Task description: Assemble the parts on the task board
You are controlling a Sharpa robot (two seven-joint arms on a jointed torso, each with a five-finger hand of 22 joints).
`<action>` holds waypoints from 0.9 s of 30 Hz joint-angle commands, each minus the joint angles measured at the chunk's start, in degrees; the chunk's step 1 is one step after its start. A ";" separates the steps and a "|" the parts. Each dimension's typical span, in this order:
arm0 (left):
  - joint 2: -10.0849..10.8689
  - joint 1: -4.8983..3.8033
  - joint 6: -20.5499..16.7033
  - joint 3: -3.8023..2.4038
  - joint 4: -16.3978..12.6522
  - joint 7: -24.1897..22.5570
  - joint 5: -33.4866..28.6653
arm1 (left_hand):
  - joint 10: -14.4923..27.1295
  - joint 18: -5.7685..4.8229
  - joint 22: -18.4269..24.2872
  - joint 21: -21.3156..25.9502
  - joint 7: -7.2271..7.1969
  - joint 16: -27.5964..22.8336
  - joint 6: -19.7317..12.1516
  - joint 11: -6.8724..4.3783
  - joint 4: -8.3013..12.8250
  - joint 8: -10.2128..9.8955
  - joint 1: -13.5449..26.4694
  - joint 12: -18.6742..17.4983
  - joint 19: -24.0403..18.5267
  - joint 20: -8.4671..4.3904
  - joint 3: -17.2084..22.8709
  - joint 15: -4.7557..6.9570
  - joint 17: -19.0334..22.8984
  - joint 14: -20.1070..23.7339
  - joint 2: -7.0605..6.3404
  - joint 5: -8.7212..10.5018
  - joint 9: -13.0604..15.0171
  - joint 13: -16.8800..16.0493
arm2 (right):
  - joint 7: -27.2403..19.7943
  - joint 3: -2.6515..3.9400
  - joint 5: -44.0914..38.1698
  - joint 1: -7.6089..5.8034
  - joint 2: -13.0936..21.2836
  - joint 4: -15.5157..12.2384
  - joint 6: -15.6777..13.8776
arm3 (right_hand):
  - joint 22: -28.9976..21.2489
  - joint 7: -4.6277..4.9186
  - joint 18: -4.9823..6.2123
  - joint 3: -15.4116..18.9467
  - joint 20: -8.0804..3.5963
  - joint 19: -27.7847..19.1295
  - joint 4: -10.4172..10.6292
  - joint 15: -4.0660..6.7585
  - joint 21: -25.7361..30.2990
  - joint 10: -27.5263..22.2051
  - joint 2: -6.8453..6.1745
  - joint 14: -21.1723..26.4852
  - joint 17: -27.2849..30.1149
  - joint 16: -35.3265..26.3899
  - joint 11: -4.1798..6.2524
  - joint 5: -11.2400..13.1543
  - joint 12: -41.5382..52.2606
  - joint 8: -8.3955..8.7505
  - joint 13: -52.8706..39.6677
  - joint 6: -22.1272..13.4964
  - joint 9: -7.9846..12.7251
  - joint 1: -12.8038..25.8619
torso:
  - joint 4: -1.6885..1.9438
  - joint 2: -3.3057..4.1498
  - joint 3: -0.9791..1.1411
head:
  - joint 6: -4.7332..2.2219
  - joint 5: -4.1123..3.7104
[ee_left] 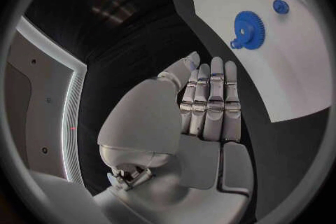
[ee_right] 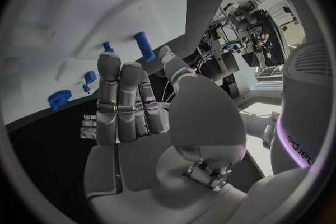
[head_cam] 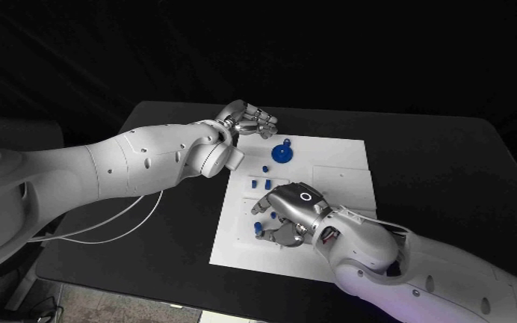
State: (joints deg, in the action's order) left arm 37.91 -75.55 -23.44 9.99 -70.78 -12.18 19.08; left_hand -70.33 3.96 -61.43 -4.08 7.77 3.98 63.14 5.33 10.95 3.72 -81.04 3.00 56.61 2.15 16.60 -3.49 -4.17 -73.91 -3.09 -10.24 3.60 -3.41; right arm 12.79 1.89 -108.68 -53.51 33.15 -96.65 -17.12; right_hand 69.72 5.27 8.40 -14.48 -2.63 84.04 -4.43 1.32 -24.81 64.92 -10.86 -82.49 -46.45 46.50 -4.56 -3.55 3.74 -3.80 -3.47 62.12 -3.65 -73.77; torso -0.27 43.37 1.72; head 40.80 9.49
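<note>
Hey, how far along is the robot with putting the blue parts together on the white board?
Early, it seems. On the white task board the blue toothed gear lies loose near the far edge, and small blue pegs stand or lie mid-board. In hand: nothing; the left hand hovers empty at the far-left corner, and the right hand is spread over the near part. Assembly remains.

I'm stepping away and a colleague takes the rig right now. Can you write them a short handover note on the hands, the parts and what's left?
Left hand: over the far left corner of the task board, fingers together, holding nothing.
Right hand: well above the board's near left part, empty as far as its wrist view shows.
Parts: blue gear lies on the board near the left hand; small blue pegs sit mid-left; another blue piece by the right hand's fingers.
Done: cannot tell which parts are seated.
Left: pick up and fit the loose parts.
</note>
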 commanded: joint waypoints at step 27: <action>2.32 0.07 1.21 0.07 -1.41 -1.08 -1.33 | -0.26 0.14 2.23 0.30 -0.18 -0.20 -0.53 -0.10 -1.25 -0.16 0.98 0.34 1.06 0.17 -0.41 0.02 -0.06 -0.47 0.18 0.31 -0.04 0.02 | 10.97 11.49 45.02 -0.49 23.30 -3.32 13.68 | 5.14 -1.93 -4.52 -0.91 -4.50 3.06 5.23 4.54 -16.37 7.99 4.76 -0.64 -6.73 7.11 7.16 -4.97 44.20 0.14 -46.64 6.40 -3.33 6.05 | -0.71 -0.32 0.45 | -0.94 -6.58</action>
State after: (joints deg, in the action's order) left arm 40.19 -75.48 -23.08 10.07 -71.94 -12.33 18.48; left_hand -70.33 3.97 -59.32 -4.08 7.56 3.98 62.93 5.33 9.95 3.72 -80.72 3.00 57.24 2.35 16.17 -3.49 -4.17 -73.90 -2.77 -10.24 3.60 -3.41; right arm 16.46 13.36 -70.63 -54.01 56.23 -99.81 -10.91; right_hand 74.51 3.17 4.73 -14.63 -6.89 83.96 0.39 5.75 -40.50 73.63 -5.71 -83.22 -52.29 52.63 2.48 -8.39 44.89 -3.78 -46.61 68.52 -6.59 -68.42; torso -0.89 43.09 2.06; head 39.86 3.41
